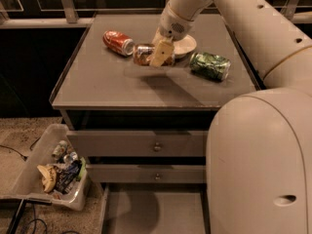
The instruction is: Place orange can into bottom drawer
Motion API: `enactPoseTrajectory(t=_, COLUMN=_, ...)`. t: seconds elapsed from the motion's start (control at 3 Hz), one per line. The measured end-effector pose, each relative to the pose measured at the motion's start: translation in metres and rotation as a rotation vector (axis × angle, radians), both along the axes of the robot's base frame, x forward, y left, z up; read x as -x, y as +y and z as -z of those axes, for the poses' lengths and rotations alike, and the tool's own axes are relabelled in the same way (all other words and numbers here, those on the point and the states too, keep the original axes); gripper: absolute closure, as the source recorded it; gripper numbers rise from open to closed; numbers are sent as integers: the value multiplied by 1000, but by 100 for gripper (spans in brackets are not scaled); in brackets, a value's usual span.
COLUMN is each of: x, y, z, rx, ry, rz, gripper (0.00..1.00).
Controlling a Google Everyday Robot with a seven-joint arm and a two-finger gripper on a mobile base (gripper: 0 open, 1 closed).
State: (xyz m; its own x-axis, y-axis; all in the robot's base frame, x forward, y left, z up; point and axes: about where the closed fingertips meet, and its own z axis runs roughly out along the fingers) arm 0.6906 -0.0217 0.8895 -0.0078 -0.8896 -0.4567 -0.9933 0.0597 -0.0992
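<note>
The orange can (143,54) lies sideways between the fingers of my gripper (157,54), which is shut on it. A cream fingertip (161,53) covers the can's right part. The can hangs a little above the cabinet top (97,82) and casts a shadow below it. The bottom drawer (146,213) stands pulled open at the foot of the cabinet, a flat grey tray with nothing visible in it. My arm partly hides its right side.
A red can (118,42) lies just left of the held can. A green can (210,65) lies to the right. A white dish (185,46) sits behind the gripper. Two shut upper drawers (146,144) are below the top. A bin of trash (53,172) stands on the floor at left.
</note>
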Motion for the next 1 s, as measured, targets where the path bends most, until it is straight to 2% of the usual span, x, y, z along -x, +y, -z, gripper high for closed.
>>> enactPoseTrajectory(t=0.33, x=33, y=-20, z=-38, rx=-24, ry=-50, rz=-37, gripper=100)
enactPoseTrajectory(t=0.67, x=82, y=-50, z=-59, rx=-60, ry=-90, rz=-40, gripper=100)
enactPoseTrajectory(t=1.0, x=134, y=-81, z=-58, rx=-72, ry=-123, rz=-15, gripper=100)
